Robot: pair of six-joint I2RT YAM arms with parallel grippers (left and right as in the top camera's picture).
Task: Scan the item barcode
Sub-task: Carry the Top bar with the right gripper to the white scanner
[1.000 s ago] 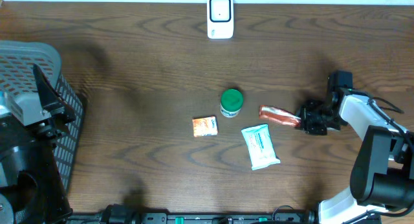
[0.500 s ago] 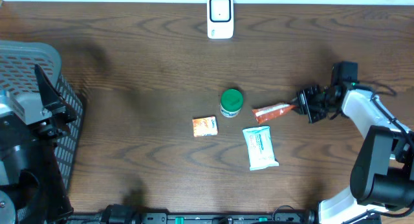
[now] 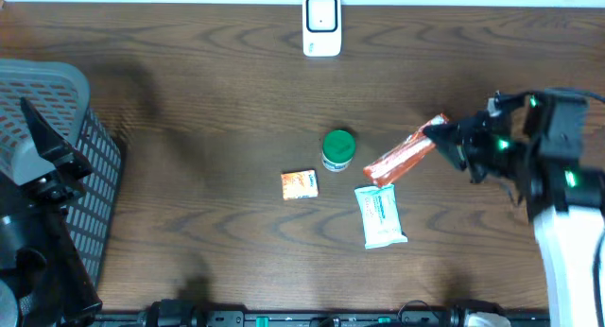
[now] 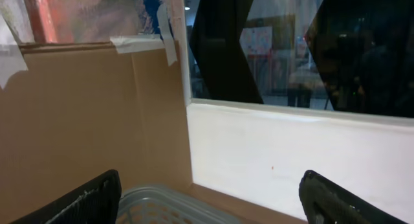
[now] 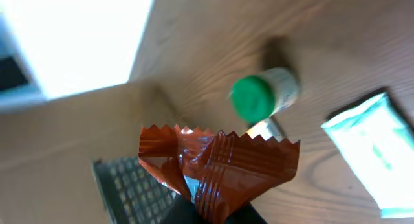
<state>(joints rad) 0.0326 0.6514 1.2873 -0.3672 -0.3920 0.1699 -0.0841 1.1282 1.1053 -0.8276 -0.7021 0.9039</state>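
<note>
A: What about the basket (image 3: 59, 89)?

B: It is grey mesh and sits at the left edge of the table (image 3: 189, 100). The left arm covers much of it from overhead. The left wrist view catches only a strip of its rim, so I cannot tell what lies inside.

A: And the left gripper (image 4: 210, 197)?

B: It hangs over the basket rim with its jaws wide apart and nothing between them.

A: Where is the packet (image 3: 405, 157)?

B: It is in the right gripper (image 3: 450, 140), whose jaws are clamped on its crimped end. The orange-red wrapper hangs tilted over the table, right of centre. Its free end points down-left toward the bottle (image 3: 337, 149).

A: What has changed from a second ago?

B: Then the packet lay flat on the table, with the right jaws partly apart at its right end. Now they have closed on it, and the packet is lifted and angled. The right arm has swung up with it. The bottle, sachet (image 3: 299, 183) and wipes (image 3: 380, 214) have not moved.

A: What surrounds it?

B: The green-lidded bottle lies just beside the packet's free end. The wipes lie just below that end, and the small orange sachet lies left of the wipes. The white scanner (image 3: 321, 25) stands at the far edge, well apart from the packet. The bottle lies below the scanner and left of the packet, off the line between the two.
</note>
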